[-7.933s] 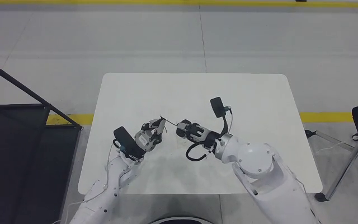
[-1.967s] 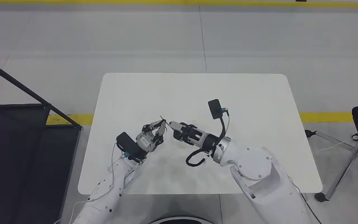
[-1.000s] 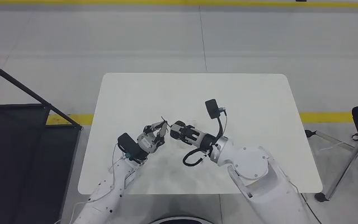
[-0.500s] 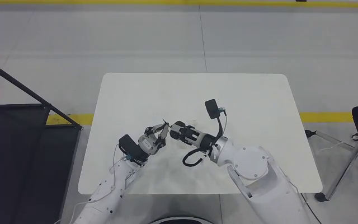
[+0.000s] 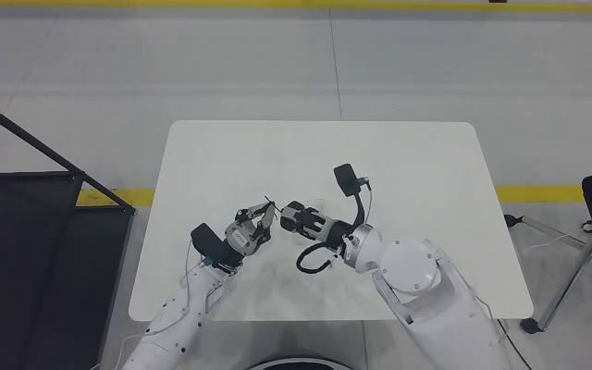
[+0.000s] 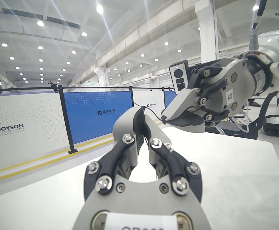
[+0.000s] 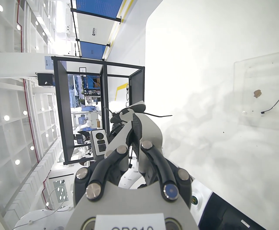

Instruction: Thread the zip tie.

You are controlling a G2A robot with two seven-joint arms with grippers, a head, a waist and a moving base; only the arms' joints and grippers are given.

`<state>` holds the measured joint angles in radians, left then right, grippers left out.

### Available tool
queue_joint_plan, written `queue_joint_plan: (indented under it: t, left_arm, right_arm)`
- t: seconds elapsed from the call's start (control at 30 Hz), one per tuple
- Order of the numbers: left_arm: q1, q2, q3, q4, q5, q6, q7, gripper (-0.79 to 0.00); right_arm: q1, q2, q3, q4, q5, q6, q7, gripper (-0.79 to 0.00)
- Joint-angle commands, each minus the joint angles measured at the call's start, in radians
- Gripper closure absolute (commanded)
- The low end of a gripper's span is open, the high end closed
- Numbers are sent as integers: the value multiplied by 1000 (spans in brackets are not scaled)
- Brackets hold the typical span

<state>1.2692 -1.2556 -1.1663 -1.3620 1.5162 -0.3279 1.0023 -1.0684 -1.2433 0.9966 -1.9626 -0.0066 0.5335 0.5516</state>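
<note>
A white bench with rounded corners stands on a pale grey floor. A yellow line crosses the floor under it, and another runs along the far edge. Left of the bench is a dark panel behind a slanted black bar. A clear sheet lies flat on the bench, with a small brown speck and a short thin black strip on it. Beyond the bench stand blue and white fence panels on black posts, an open black frame, and round ceiling lights overhead
</note>
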Motion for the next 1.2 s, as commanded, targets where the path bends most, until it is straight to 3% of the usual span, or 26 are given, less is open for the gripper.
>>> queue_joint_plan:
  t: [0.0,1.17]
  left_arm:
    - [0,0,0,0,0,0,0,0]
    - [12,9,1,-24,103,37,22,0]
  right_arm:
    - [2,-1,-1,1,-1,2,0,0]
    - [-74,3,73,-22,61,-121,-6,0]
